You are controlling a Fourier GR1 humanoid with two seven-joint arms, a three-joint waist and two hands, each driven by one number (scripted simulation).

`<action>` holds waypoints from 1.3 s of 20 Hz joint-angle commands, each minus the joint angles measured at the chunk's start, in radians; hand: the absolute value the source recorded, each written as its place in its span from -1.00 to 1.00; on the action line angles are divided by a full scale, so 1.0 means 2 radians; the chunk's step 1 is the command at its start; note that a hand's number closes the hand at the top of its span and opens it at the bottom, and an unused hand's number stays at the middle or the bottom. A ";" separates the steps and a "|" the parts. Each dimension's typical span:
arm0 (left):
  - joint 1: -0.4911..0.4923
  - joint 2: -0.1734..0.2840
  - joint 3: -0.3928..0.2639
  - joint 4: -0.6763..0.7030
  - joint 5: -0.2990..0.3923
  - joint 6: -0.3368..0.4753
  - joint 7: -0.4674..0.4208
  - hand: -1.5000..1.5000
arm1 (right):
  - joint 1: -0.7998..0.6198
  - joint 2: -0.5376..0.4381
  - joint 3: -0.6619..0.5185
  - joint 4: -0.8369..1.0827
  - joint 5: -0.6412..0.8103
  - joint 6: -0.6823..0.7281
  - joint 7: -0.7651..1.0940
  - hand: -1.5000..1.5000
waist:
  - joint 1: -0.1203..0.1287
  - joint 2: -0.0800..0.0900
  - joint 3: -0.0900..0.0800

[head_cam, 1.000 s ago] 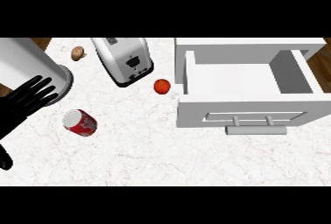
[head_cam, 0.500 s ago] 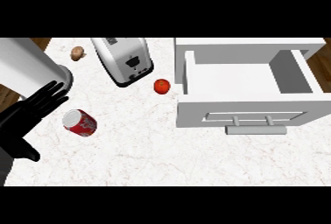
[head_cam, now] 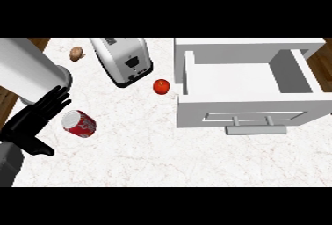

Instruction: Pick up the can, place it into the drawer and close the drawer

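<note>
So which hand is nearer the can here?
The left. Its hand is open just left of the can, fingers straight beside it, not curled round it. The right hand is not in view.

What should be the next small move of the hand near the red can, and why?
Probably the left robot hand should shift a little right and curl its fingers round the can. The robot hand is open just beside the can, not holding it, and the drawer already stands open.

one can [head_cam: 79,124], one toaster [head_cam: 123,60], one tomato [head_cam: 161,86], one drawer [head_cam: 250,107]
</note>
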 commanded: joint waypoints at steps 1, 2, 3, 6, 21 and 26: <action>-0.042 0.016 -0.002 0.105 -0.052 -0.005 -0.076 -1.00 | -0.030 0.007 0.017 0.013 0.027 -0.005 0.003 -1.00 | -0.002 0.002 0.000; -0.044 0.019 -0.005 0.111 -0.061 -0.002 -0.088 -1.00 | -0.047 -0.025 -0.006 0.018 -0.004 -0.018 0.030 -1.00 | -0.001 0.001 0.000; -0.038 0.010 -0.013 0.129 -0.076 0.008 -0.106 -1.00 | -0.006 -0.015 -0.028 0.026 -0.025 0.025 -0.012 -1.00 | -0.006 0.002 0.000; -0.035 0.015 -0.023 0.156 -0.095 -0.002 -0.149 -1.00 | -0.027 -0.009 -0.011 -0.005 -0.013 -0.010 0.033 -1.00 | -0.003 0.001 -0.001; -0.066 -0.013 -0.039 0.248 -0.121 0.009 -0.187 -1.00 | 0.007 -0.005 -0.043 -0.023 -0.058 0.021 0.041 -1.00 | -0.007 0.002 -0.001; -0.079 -0.012 -0.031 0.273 -0.119 0.009 -0.192 -1.00 | 0.001 -0.003 -0.045 -0.013 -0.057 0.030 0.034 -1.00 | -0.010 0.003 -0.001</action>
